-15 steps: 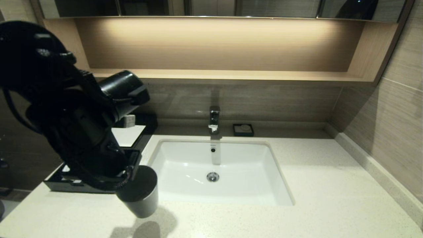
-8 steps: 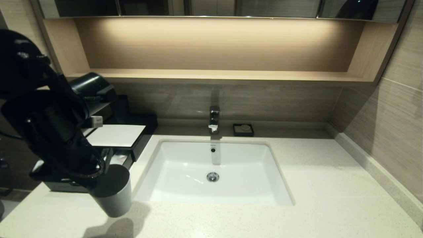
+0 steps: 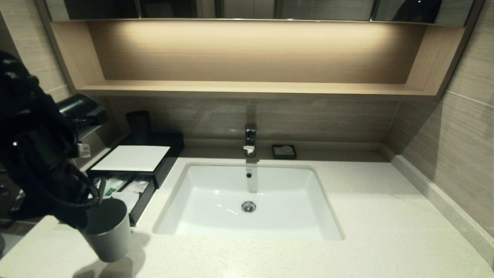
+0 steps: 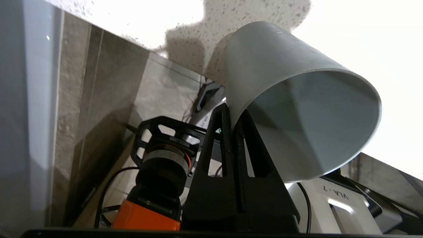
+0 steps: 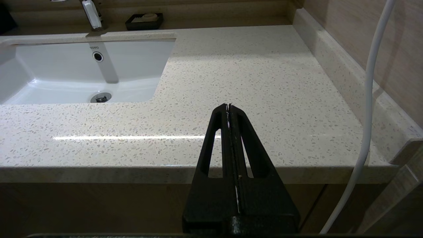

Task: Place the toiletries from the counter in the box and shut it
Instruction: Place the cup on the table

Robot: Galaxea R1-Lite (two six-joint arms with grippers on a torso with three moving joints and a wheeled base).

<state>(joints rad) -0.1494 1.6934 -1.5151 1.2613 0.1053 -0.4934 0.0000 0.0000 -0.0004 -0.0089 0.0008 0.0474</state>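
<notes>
mostly the left arm hides the counter's (image 3: 270,255) left edge in the head view, and the left gripper (image 4: 233,114) can be seen at the lower left there. both that view and the left wrist view show it clenched on the rim of a grey cup (image 4: 297,99), which hangs tilted over the counter. the box (image 3: 131,160) sits left of the sink (image 3: 247,200) with its drawer pulled out; pale packets (image 3: 123,187) lie inside, partly hidden by the arm and hard to tell apart. the right gripper (image 5: 228,107) appears only in its own wrist view, fingers pressed together, empty, low before the counter's front edge.
</notes>
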